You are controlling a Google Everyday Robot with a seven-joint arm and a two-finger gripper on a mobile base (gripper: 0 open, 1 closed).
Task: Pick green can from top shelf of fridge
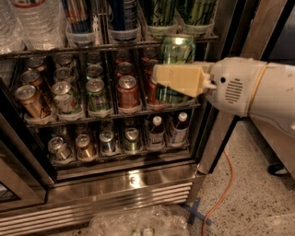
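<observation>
My gripper (pixel 173 79) sits in front of the open fridge (pixel 129 179), its white arm reaching in from the right. It is shut on the green can (pixel 177 50), a tall light-green can with dark streaks and a silver lid. One yellowish finger (pixel 179 79) crosses the can's front; the other is hidden behind it. The can is upright, out of the top shelf (pixel 92 47) and level with the middle rack. More tall green cans (pixel 196 11) stand in clear cups on the top shelf.
Water bottles (pixel 32 23) stand top left. Short soda cans (pixel 127 92) fill the middle rack; small bottles (pixel 156 131) and cans fill the lower one. An orange cable (pixel 221 198), blue tape (pixel 196 212) and crumpled plastic wrap (pixel 138 221) lie on the floor.
</observation>
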